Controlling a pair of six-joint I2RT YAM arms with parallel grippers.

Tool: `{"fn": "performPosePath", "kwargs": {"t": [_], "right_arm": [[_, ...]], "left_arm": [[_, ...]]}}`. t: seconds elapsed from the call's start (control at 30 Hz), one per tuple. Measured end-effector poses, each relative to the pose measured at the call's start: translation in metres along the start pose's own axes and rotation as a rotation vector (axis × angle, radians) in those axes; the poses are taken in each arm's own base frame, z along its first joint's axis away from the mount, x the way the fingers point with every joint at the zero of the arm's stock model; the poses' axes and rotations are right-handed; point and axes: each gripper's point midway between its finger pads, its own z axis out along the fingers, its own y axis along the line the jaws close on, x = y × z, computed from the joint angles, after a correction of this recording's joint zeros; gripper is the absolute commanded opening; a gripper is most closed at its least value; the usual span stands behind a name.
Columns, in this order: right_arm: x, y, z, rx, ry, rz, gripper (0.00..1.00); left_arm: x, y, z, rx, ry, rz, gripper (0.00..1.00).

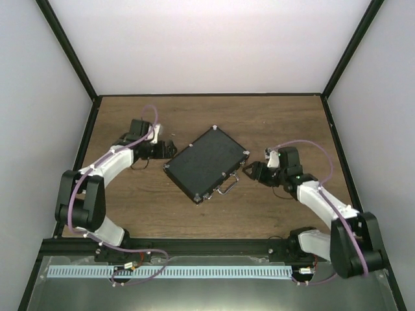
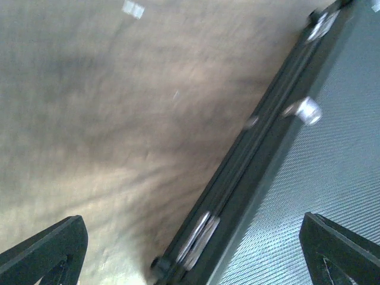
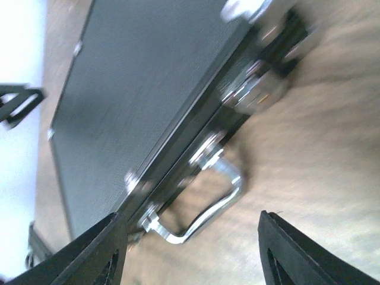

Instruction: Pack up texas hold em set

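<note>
The black case (image 1: 206, 163) lies closed and turned diagonally on the wooden table, with its silver handle (image 1: 227, 188) on the near-right side. My left gripper (image 1: 170, 149) is open at the case's far-left edge, over the hinge (image 2: 199, 237) and lid (image 2: 332, 166). My right gripper (image 1: 249, 170) is open just right of the case, with the handle (image 3: 205, 205) and a latch (image 3: 255, 95) between its fingers' span. Cards, chips, discs and the triangle are out of view.
The brown wooden table (image 1: 142, 201) is enclosed by white walls with black frame posts (image 1: 87, 139). A metal rail (image 1: 194, 272) runs along the near edge by the arm bases.
</note>
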Motion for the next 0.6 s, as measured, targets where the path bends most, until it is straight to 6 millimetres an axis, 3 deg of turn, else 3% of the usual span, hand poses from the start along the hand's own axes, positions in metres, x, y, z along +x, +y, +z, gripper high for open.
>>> {"fn": "performPosePath", "kwargs": {"t": [0.13,0.2,0.47,0.6], "right_arm": [[0.041,0.034,-0.004,-0.091,0.076,-0.007,0.67],[0.061,0.048,-0.004,-0.129,0.118,-0.001,0.67],[0.106,0.070,0.019,-0.152,0.276,0.029,0.67],[0.117,0.080,0.031,-0.153,0.325,0.019,0.67]], "left_arm": [[0.040,0.022,0.004,0.007,0.037,-0.127,0.99],[0.047,0.025,0.004,0.030,0.036,-0.167,0.98],[0.035,0.008,0.003,0.127,-0.007,-0.164,0.92],[0.037,0.008,0.005,0.129,0.001,-0.163,0.89]]}}
